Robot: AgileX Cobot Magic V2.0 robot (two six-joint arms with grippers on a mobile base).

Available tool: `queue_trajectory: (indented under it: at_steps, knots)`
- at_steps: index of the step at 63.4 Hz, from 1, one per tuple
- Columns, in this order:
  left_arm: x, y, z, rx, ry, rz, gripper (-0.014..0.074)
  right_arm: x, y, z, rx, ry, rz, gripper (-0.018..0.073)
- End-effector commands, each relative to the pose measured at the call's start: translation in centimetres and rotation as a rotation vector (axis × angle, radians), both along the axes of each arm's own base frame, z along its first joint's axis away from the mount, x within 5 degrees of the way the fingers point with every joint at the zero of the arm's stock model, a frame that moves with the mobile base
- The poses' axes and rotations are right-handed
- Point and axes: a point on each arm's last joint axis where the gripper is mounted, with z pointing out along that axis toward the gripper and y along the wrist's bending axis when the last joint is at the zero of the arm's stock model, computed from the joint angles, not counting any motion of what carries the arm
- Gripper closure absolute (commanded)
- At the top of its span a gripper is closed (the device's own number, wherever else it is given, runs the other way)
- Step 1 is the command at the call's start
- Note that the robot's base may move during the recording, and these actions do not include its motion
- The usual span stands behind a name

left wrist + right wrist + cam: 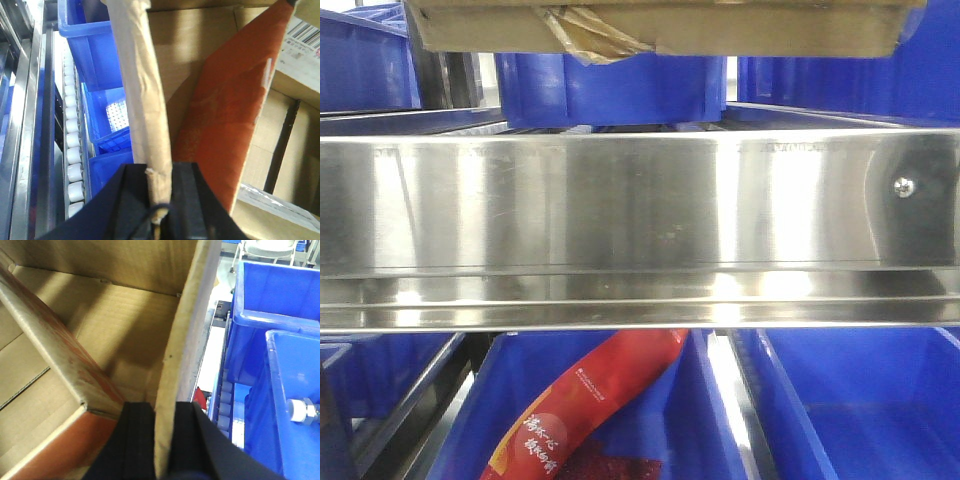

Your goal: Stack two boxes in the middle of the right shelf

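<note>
left gripper [159, 202] nearly closed, clamping a wall of the cardboard box [200, 50]; right gripper [164, 445] pinches another wall likewise; box shows above the steel shelf rail [620, 230], before blue bins [610, 90]

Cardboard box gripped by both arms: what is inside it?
In the right wrist view the cardboard box shows no goods, only a loose orange-faced flap. The corner behind that flap and the part below the right gripper are hidden.
</note>
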Motion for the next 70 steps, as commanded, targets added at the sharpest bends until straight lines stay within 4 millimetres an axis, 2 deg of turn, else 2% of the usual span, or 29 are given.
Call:
queue_trajectory:
  at_steps: [1,39,50,59,70]
  knots:
    - [-0.3,0.1,0.7,-0.005,-0.053,-0.001,0.0708,-0.5,-0.2,1.4,0.016,-0.097,-0.007,0.0713]
    - [-0.3,0.1,0.8,-0.006,-0.059,-0.001,0.0708,-0.5,-0.2,1.4,0.016,-0.097,-0.007,0.0713]
    - [-0.4,0.5,0.5,0.036,-0.031,0.028,0.0708,-0.5,0.3,1.3,0.102,-0.066,0.024,0.0713]
    - [0.2,2.0,0.6,0.129,-0.062,0.12,0.0708,1.1,1.4,0.1,0.205,0.019,0.061,0.0713]
    - [1.6,3.5,-0.6,0.111,-0.001,0.111,0.0708,3.4,2.8,-2.4,0.192,0.13,0.085,0.0713]
